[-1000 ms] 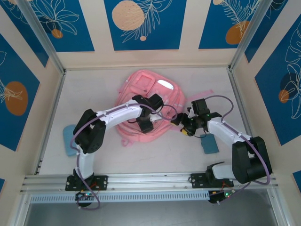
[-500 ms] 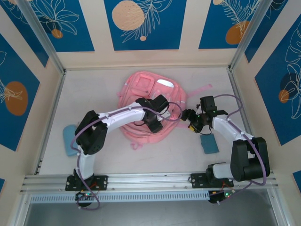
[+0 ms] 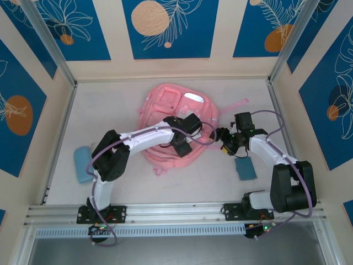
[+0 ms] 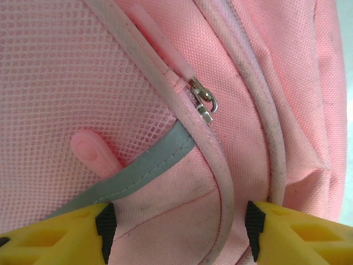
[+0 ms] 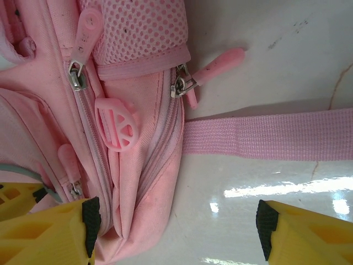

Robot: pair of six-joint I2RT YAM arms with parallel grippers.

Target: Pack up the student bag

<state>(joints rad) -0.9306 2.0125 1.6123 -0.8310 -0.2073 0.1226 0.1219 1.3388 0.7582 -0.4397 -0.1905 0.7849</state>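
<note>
**Top view.** The student bag lies flat on the table, centre to far side, w/ one strap trailing off to the right. Your L gripper sits over the bag's near-right part. Your R gripper hangs just beside the bag's right edge. A light-blue flat item lies well apart at near left. A darker teal flat item lies at near right, beside the R arm.

**L wrist view.** L gripper: jaws wide, w/ yellow fingers at both lower corners and the bag's pink fabric spanning the gap. You cannot tell whether the tips press into the cloth. Above the gap you see:
- a mesh panel;
- a grey trim band along the mesh's lower edge;
- a pink pull tab lying on the mesh;
- a metal zipper slider on the curved seam.

**R wrist view.** R gripper: jaws wide, holding nothing. One finger is over the bag's edge, the other over bare table. The bag takes the left side. The strap runs flat from it to the right edge. A round rubber badge sits btwn two zip lines. A second pull points right onto the table.
</note>
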